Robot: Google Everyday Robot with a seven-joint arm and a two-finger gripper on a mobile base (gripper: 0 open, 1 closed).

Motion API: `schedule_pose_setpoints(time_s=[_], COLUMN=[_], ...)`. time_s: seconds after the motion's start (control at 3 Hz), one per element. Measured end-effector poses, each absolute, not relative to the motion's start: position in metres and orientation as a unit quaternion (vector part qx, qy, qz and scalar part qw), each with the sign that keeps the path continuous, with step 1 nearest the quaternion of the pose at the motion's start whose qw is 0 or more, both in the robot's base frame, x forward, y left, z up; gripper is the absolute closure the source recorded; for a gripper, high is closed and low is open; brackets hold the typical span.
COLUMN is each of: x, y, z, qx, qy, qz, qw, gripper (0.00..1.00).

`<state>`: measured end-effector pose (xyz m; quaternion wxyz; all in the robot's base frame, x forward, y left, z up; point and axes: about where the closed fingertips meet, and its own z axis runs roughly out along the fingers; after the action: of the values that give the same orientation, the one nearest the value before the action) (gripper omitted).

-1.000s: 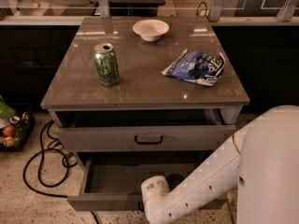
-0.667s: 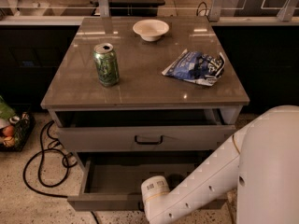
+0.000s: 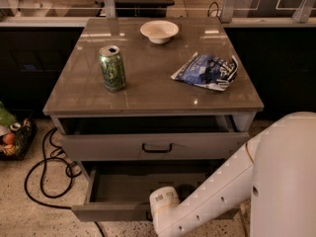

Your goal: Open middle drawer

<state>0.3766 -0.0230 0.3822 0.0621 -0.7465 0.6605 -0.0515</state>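
1. Camera view: the middle drawer (image 3: 108,213) is the lower of the 2 drawers in sight. It sits low in the cabinet (image 3: 148,95), near the bottom edge of the picture.
2. Its long axis runs left to right, parallel to the cabinet's front edge. Its grey front faces the camera, and it stands well out, so the wide shallow tray shows from above.
3. The upper drawer (image 3: 197,146), with a black loop handle (image 3: 157,148), stands out only slightly, with a dark gap behind its front.
4. The white arm (image 3: 222,191) enters from the lower right and slopes down and left. Its wrist (image 3: 165,206) lies over the front rim of the middle drawer.
5. The gripper (image 3: 149,215) is at that front, about mid-width, mostly hidden by the wrist. I cannot tell whether it is spread or closed.
6. On top of the cabinet are a green can (image 3: 112,68) standing upright, a white bowl (image 3: 159,31) and a blue bag (image 3: 207,72) lying flat.
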Motion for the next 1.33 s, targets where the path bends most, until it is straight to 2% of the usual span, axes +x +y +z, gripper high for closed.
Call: schedule_pose_setpoints(time_s=[0.33, 1.33], x=[0.376, 0.378], y=[-0.023, -0.018], z=[0.382, 0.402], qx=[-0.747, -0.75], qy=[0.66, 0.657], qz=[-0.051, -0.061], qw=[0.062, 0.034], gripper=[0.0, 0.0])
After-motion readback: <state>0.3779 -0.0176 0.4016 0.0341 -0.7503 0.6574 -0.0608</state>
